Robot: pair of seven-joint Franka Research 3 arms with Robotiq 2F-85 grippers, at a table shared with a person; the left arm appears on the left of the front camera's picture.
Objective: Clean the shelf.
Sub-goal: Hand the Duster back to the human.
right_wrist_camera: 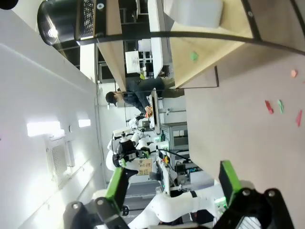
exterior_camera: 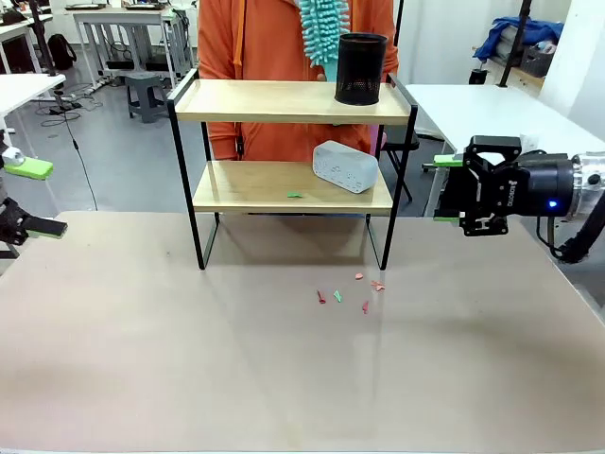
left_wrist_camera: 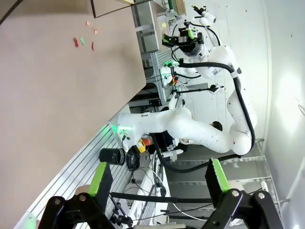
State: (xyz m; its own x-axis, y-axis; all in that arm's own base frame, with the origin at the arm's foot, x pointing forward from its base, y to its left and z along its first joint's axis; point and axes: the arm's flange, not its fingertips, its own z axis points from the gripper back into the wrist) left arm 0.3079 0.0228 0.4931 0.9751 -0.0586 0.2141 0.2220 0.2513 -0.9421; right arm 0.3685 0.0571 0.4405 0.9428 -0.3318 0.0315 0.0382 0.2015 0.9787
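- The left gripper [exterior_camera: 24,197] hung at the table's [exterior_camera: 284,378] left edge with its green-padded fingers [exterior_camera: 33,168] spread apart and nothing between them; its own wrist view showed the same open gap [left_wrist_camera: 157,183], with the brown tabletop running off to one side of the fingers.
- Well to the right of that gripper, at the far middle of the table, stood the shelf [exterior_camera: 293,170]; a person in an orange top [exterior_camera: 265,47] stood just behind it, with a turquoise fluffy duster [exterior_camera: 323,26] hanging over the upper board.
- A black mesh cup [exterior_camera: 360,68] stood on the upper board's right end; on the lower board lay a pale grey power strip [exterior_camera: 345,166], and left of it a small green scrap [exterior_camera: 295,195].
- In front of the shelf, between the two grippers, red and green paper scraps [exterior_camera: 350,291] lay scattered on the table.
- The right gripper [exterior_camera: 444,189] hovered just right of the shelf at lower-board height, pointing toward it, jaws apart and empty; in its wrist view [right_wrist_camera: 171,183] the shelf's boards [right_wrist_camera: 209,52] lay ahead of the fingers.
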